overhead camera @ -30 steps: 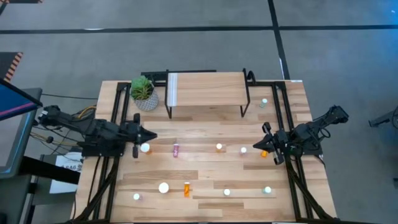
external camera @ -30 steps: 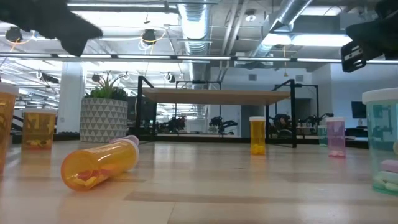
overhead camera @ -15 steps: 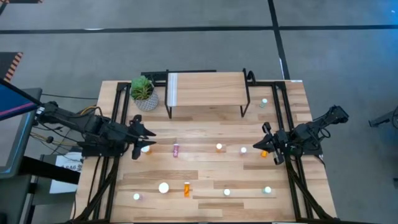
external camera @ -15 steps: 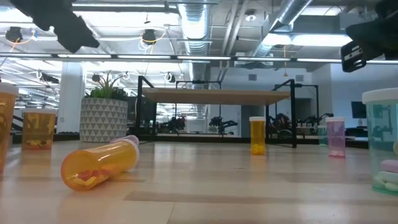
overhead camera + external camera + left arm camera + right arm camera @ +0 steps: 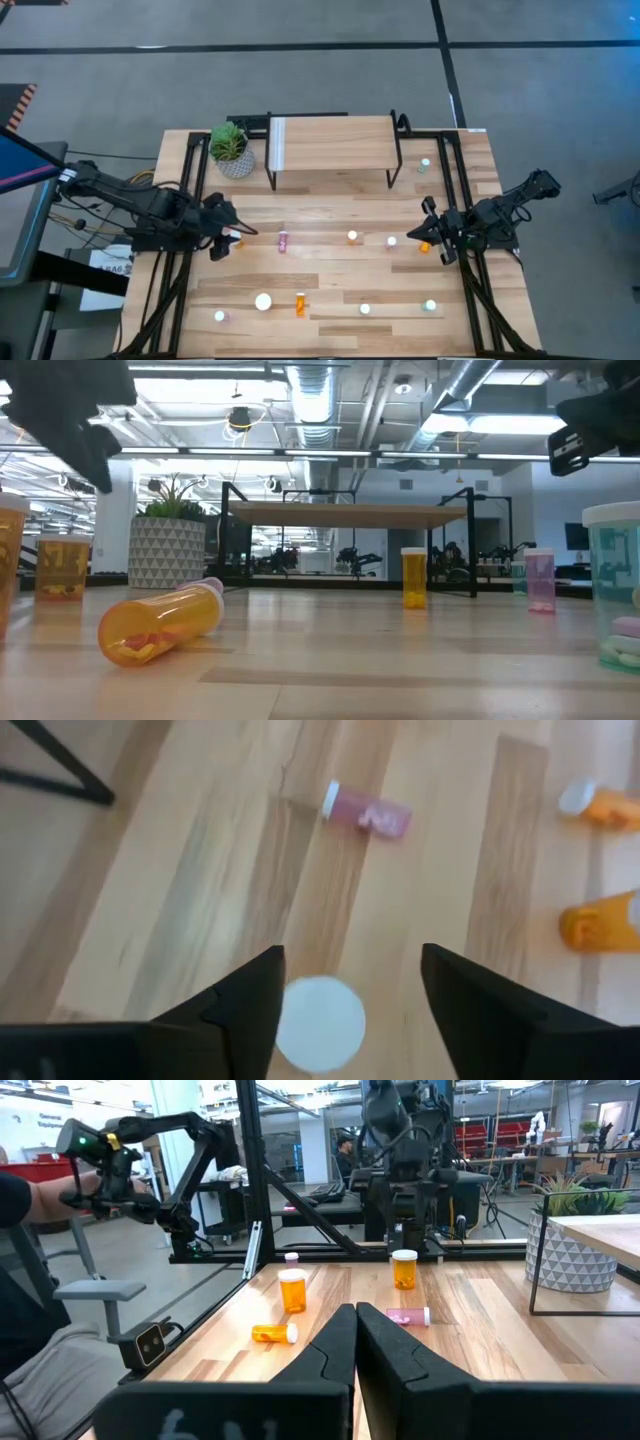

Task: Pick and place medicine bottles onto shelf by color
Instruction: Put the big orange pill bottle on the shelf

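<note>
No legible labels — bottles [image 5: 320, 1023] (white-capped).

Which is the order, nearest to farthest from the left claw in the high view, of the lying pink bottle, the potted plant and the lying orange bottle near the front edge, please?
From the left claw:
1. The lying pink bottle, just beyond the claw toward the table's middle.
2. The potted plant, at the back, beside the shelf's white end.
3. The lying orange bottle, toward the front edge.
The last two are nearly too close to call.

No lettering can be read anywhere — bottles, shelf and table show none legible.
</note>
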